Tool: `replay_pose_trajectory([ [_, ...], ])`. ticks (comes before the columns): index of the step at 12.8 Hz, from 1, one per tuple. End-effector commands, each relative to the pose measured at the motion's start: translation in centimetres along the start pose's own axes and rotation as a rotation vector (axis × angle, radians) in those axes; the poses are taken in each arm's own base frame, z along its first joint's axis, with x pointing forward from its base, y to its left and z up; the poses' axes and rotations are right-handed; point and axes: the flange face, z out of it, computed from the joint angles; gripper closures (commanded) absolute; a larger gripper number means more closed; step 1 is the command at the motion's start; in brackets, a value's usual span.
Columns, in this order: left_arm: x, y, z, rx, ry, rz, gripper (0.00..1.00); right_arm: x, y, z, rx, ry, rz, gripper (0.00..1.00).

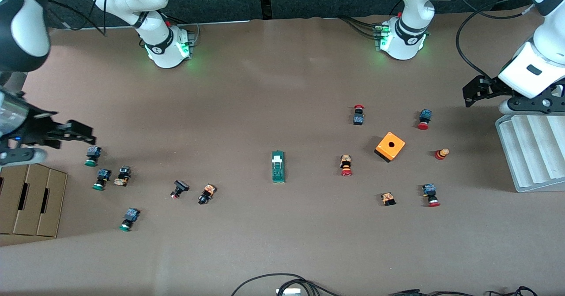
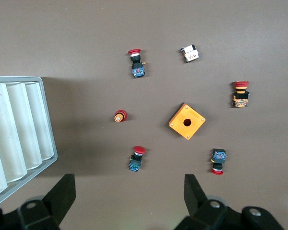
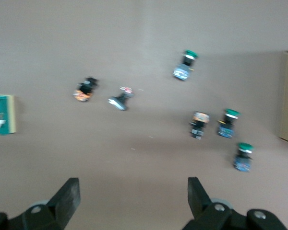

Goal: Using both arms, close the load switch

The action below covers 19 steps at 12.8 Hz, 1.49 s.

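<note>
The load switch [image 1: 278,166] is a narrow dark-green block with a white handle piece. It lies flat near the middle of the table and shows at the edge of the right wrist view [image 3: 2,115]; the left wrist view does not show it. My left gripper [image 1: 472,92] hangs open over the left arm's end of the table, above the edge of a white tray, and holds nothing [image 2: 128,182]. My right gripper [image 1: 81,132] hangs open and holding nothing over the right arm's end, above bare table [image 3: 133,187]. Both grippers are well away from the switch.
An orange box with a hole [image 1: 389,146] and several red-capped push buttons [image 1: 346,165] lie toward the left arm's end. Green-capped buttons [image 1: 92,155] lie toward the right arm's end. A ribbed white tray [image 1: 529,150] and a cardboard box [image 1: 28,199] stand at the table's two ends.
</note>
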Motion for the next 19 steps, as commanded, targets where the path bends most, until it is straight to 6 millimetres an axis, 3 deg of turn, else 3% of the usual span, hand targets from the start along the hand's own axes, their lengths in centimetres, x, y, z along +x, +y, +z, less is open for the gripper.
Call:
replay_pose_trajectory([
  [1,-0.3,0.5,-0.3,0.004,0.000,0.004,0.00,1.6,-1.0,1.8,0.088,0.022,0.004,0.00],
  [4,-0.4,0.3,-0.4,0.001,0.001,0.004,0.00,3.0,-5.0,3.9,0.090,0.036,-0.045,0.00],
  [6,-0.4,0.5,-0.5,-0.002,0.002,0.005,0.00,3.8,-5.9,5.6,0.091,0.026,-0.055,0.00],
  [10,-0.4,1.3,-0.5,-0.065,0.000,-0.019,0.00,4.4,-9.8,9.4,0.085,-0.023,-0.130,0.00],
  [12,-0.6,1.5,-0.5,-0.064,-0.002,-0.034,0.00,4.2,-13.4,11.4,0.076,-0.048,-0.186,0.00],
  [14,-0.4,2.9,-0.5,-0.066,0.009,-0.030,0.00,3.9,-17.4,13.0,0.060,-0.054,-0.245,0.00],
  [15,-0.5,4.7,-0.8,-0.083,0.013,-0.047,0.00,3.7,-18.8,13.7,0.059,-0.064,-0.267,0.00],
  [19,-1.2,12.4,-1.0,-0.073,0.033,-0.152,0.00,3.8,-19.7,15.9,0.069,-0.094,-0.301,0.00],
])
